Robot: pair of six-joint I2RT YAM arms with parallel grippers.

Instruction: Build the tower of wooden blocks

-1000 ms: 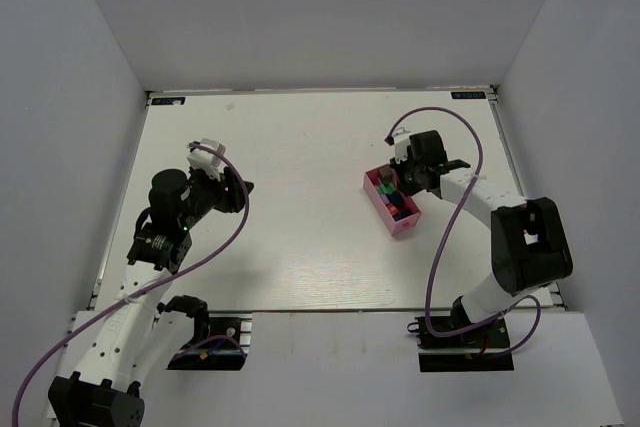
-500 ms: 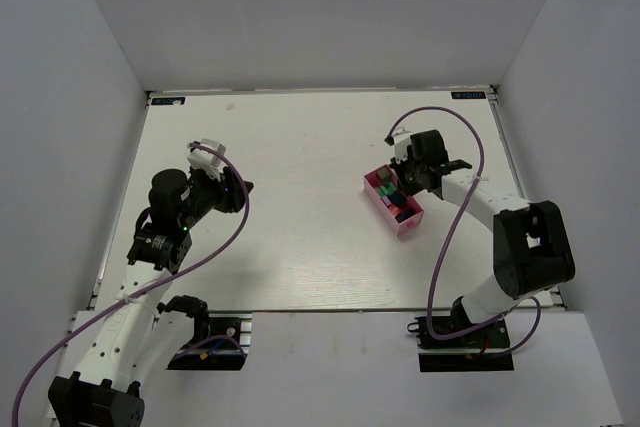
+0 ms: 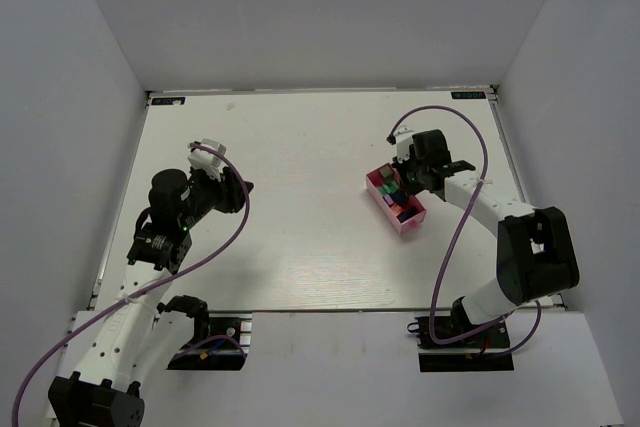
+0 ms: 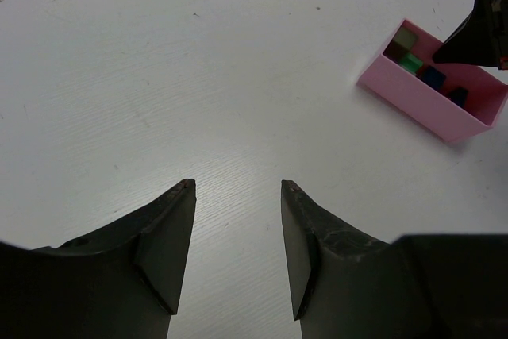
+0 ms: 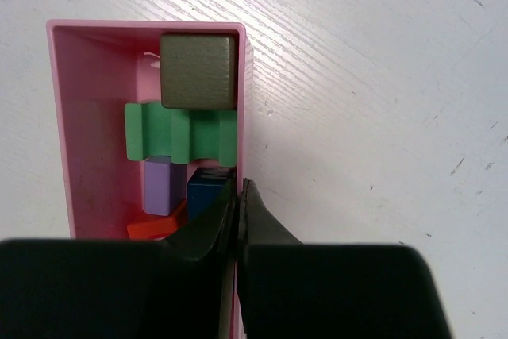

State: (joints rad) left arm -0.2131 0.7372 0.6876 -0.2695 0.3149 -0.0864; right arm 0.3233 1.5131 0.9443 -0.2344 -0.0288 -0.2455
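Observation:
Several wood blocks lie loose in a pink tray (image 5: 62,125): a dark brown cube (image 5: 198,71), a notched green one (image 5: 181,132), a purple one (image 5: 159,186), a blue one (image 5: 205,193) and a red one (image 5: 152,228). My right gripper (image 5: 240,182) is shut on the tray's right wall (image 5: 245,77), with one finger inside and one outside. From above, it (image 3: 405,190) sits over the tray (image 3: 372,183) at the right. My left gripper (image 4: 236,186) hangs open and empty over bare table on the left (image 3: 245,189). No tower is in view.
The left wrist view shows the tray (image 4: 421,105) far off at the upper right, with the dark right gripper (image 4: 476,33) above it. White walls close in the table (image 3: 300,147) on three sides.
The right arm and the tray have shifted slightly to the right. The left arm has stayed where it was.

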